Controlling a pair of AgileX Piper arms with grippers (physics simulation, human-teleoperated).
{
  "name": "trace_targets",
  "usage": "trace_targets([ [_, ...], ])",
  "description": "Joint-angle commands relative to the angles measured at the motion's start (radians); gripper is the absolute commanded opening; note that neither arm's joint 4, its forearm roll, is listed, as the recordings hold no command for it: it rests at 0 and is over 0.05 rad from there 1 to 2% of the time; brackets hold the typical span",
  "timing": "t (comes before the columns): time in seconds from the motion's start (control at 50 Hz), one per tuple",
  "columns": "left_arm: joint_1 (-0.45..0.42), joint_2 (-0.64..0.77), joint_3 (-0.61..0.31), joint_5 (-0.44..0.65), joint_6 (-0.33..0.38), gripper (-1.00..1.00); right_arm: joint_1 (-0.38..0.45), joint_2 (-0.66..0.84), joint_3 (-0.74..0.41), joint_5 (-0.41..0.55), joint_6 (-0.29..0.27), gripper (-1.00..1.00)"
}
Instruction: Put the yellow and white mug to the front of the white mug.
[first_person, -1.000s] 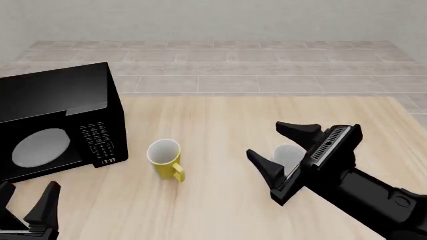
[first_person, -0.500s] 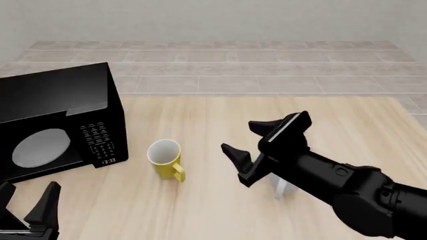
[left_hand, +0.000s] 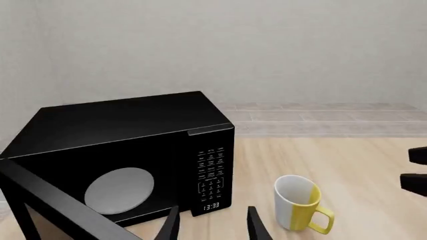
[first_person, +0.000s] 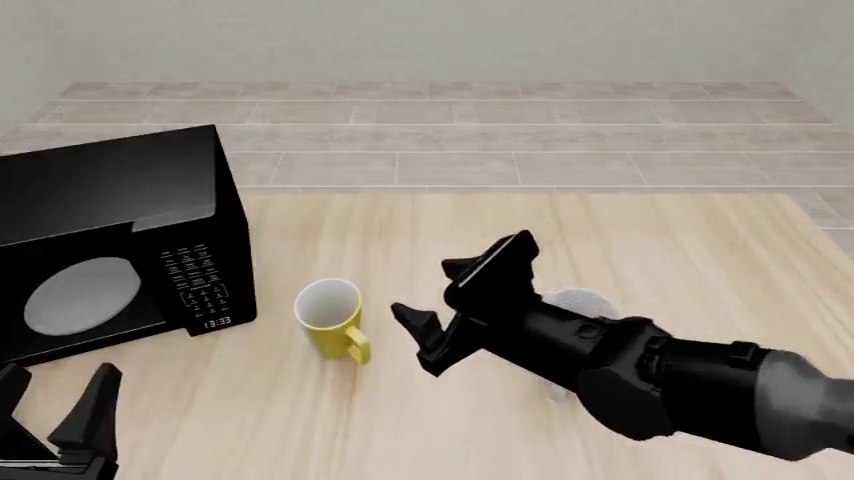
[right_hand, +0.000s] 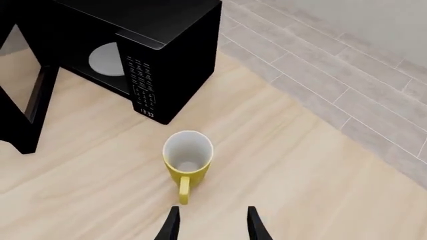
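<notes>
Right gripper (first_person: 461, 300) spread, held above table (first_person: 400, 420) just right of yellow mug (first_person: 330, 317); white mug (first_person: 583, 302) mostly hidden behind arm; left gripper (first_person: 60, 415) spread, parked near microwave (first_person: 114, 245)

- You're working on a table (first_person: 400, 230) of pale, matt wood grain.
- Your yellow and white mug (first_person: 328, 316) looks smooth, like glazed ceramic.
- The microwave (first_person: 114, 235) at the left is black, slightly glossy.
- Your right gripper (first_person: 461, 300) looks like matt black plastic.
</notes>
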Motion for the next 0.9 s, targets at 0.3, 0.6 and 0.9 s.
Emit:
trace_targets([
  [0.3,0.0,0.0,0.0,0.0,0.0,1.0,0.026,0.27,-0.126,-0.062,0.023,1.0],
  [0.6,0.0,0.0,0.0,0.0,0.0,1.0,0.03,0.392,-0.186,-0.085,0.068,1.0],
  [0.9,0.0,0.0,0.0,0.0,0.0,1.0,0.04,0.495,-0.205,-0.117,0.101,1.0],
])
